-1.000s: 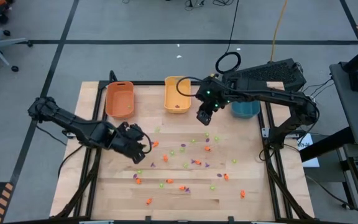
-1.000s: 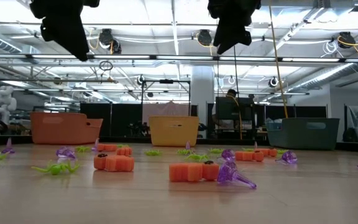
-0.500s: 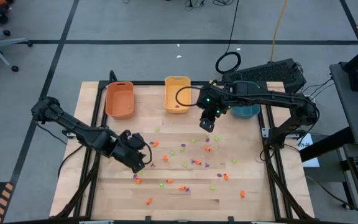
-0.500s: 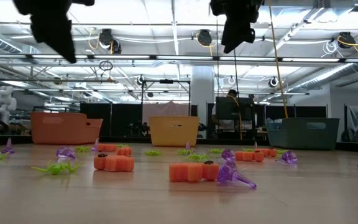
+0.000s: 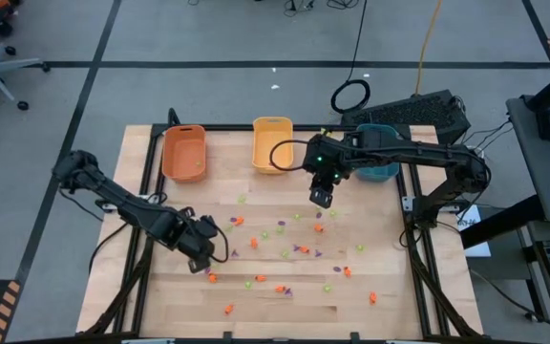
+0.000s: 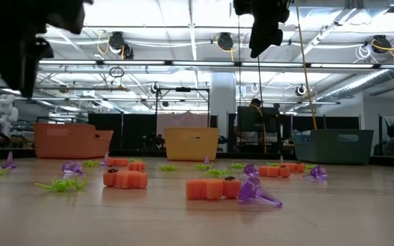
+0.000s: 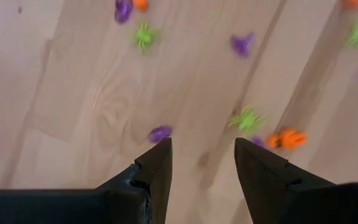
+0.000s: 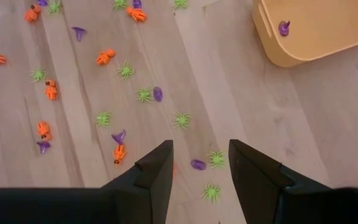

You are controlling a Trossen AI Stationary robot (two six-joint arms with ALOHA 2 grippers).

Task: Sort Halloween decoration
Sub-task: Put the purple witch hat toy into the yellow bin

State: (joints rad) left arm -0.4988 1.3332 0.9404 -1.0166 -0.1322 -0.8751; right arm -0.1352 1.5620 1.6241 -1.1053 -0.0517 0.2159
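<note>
Small orange, light green and purple Halloween trinkets (image 5: 299,250) lie scattered flat on the wooden table. My left gripper (image 5: 204,255) hangs open over the left part of the scatter, pointing steeply down. In the left wrist view (image 7: 202,155) a purple trinket (image 7: 160,132) lies just ahead of one finger, and a green spider (image 7: 247,118) and an orange piece (image 7: 286,138) lie ahead of the other. My right gripper (image 5: 321,197) is open and higher up, near the yellow bin (image 5: 272,145). Below it (image 8: 199,155) lie a purple trinket (image 8: 198,164) and green spiders (image 8: 216,158). Neither gripper holds anything.
Three bins stand along the far edge: orange (image 5: 183,153), yellow, and teal (image 5: 380,170), which is partly under the right arm. A purple trinket (image 8: 284,27) lies in the yellow bin (image 8: 316,34). Bare wood lies along the table's left side (image 5: 146,287).
My left gripper has sunk toward the table and moved toward the near edge, tipping to point more steeply down; it stays open. My right gripper has drifted a little toward the near edge, away from the yellow bin. The trinkets have not moved.
</note>
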